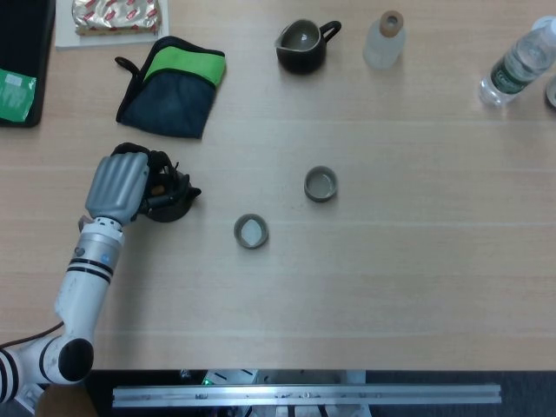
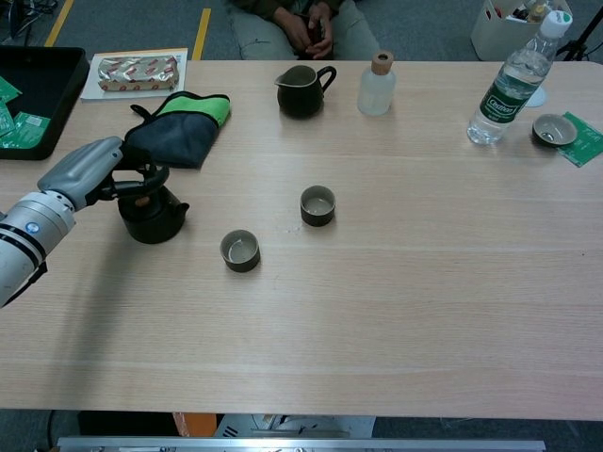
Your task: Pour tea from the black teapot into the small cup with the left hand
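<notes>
Left to right: the grey five-finger left hand (image 1: pixel 119 185) grips the handle of the squat black teapot (image 2: pixel 153 216), which stands at the left of the pale wooden table (image 1: pixel 400 287), fingers curled over the handle in the chest view. The pot's base touches the table. The pot's spout points toward 3 o'clock in the head view, so its long axis runs handle-to-spout across the table. The nearer small dark cup with a pale inside (image 1: pixel 251 231) lies at about 4 o'clock from the pot, near but apart; a second small dark cup (image 1: pixel 321 184) stands farther off at 3 o'clock. Which one is meant is a judgement; the nearer seems likelier. Bare table lies between pot and cups. A black-and-green folded cloth (image 1: pixel 174 85) lies at 12 o'clock from the hand. The right hand appears in neither view.
</notes>
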Motion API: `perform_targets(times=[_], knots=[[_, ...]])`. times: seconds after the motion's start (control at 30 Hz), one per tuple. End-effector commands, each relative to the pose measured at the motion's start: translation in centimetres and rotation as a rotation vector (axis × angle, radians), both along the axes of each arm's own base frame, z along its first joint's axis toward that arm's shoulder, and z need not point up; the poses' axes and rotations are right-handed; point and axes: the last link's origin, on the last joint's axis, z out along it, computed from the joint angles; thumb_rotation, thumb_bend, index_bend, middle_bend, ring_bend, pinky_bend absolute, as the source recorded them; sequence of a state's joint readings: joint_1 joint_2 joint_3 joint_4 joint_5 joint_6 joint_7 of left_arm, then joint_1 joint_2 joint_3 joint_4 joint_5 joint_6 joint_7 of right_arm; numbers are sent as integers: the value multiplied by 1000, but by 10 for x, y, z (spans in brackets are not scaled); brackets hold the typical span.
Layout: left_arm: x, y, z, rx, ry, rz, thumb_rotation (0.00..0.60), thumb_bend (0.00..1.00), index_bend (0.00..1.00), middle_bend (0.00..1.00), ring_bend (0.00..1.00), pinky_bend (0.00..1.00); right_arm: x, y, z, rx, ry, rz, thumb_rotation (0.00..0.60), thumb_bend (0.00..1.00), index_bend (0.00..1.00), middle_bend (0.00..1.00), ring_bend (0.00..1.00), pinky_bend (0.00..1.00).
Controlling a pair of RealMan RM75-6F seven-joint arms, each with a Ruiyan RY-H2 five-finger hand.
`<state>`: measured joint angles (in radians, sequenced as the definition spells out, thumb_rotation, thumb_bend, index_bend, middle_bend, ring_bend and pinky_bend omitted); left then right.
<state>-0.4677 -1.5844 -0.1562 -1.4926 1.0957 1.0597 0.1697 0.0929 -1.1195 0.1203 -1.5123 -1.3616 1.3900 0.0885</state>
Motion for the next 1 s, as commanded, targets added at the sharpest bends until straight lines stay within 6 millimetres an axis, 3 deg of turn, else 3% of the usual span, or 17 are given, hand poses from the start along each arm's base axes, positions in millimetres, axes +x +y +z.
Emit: perform_targets(times=[0.03,0.17,0.33,0.53,0.7,1.0], knots=[[1,1,2,-1,-9,-1,194,318,408,376,212,198,0,0,0,0,0,0,600,111,267,355,287,325],[3,3,6,5,-24,-2,191,317,322,287,178,197,0,-1,0,0,0,1,600,112,267,355,287,325],[5,7,17,44,-38,-12,195,317,298,272,173,196,0,-3,-1,2,0,1,600,111,267,355,287,325],[7,6,39,124,10,-72,366,318,302,272,172,193,0,-4,-1,8,2,-5,600,112,267,355,287,325],[3,-5,61,219,90,-124,586,317,325,272,175,192,0,-4,-2,17,6,-2,600,111,267,355,287,325],[-12,-44,90,329,217,-168,600,317,352,289,179,192,5,0,-3,27,6,14,600,112,267,358,287,325]])
